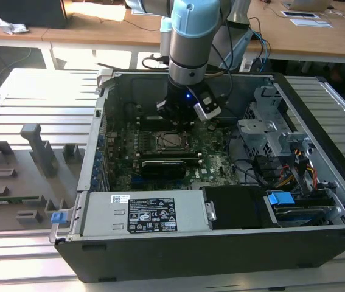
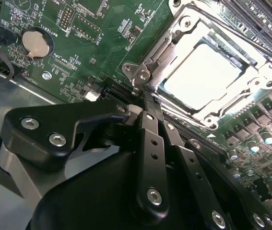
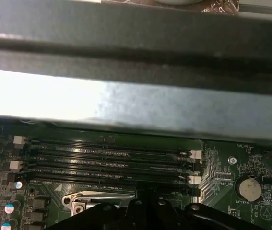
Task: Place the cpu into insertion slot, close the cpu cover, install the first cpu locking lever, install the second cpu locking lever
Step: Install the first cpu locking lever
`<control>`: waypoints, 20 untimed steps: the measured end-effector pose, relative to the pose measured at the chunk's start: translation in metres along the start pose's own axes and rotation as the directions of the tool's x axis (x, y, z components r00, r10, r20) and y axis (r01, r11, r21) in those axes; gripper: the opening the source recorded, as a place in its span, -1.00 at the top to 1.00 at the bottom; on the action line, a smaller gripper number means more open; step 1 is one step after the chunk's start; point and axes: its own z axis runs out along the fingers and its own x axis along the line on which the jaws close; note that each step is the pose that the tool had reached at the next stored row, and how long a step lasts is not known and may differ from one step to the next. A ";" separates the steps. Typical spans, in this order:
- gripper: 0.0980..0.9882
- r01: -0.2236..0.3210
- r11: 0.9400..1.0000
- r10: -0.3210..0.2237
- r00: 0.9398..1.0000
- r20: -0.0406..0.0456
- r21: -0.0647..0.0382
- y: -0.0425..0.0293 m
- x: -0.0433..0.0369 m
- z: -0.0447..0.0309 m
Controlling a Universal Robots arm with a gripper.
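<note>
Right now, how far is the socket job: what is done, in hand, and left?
Done, it seems: the cpu lies seated and the cpu cover is down around it. In hand: the gripper, fingers together, stands at a corner of the cover in the second wrist view. Left: the two locking levers; I cannot tell whether either is latched.

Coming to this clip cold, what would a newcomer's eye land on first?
Probably the gripper, reaching down into the open computer case in the middle of the exterior view. Next, in the second wrist view, the bright silvery cpu sits on the green motherboard with the cpu cover framing it, right by the gripper's tip.
</note>
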 end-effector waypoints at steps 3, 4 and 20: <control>0.98 0.000 1.000 0.000 1.000 -0.002 0.029 -0.0001 0.0001 0.0006; 0.98 0.001 0.999 0.000 1.000 -0.003 0.038 -0.0002 0.0001 0.0008; 0.98 0.001 0.997 -0.001 1.000 -0.008 0.082 0.0032 -0.0009 -0.0202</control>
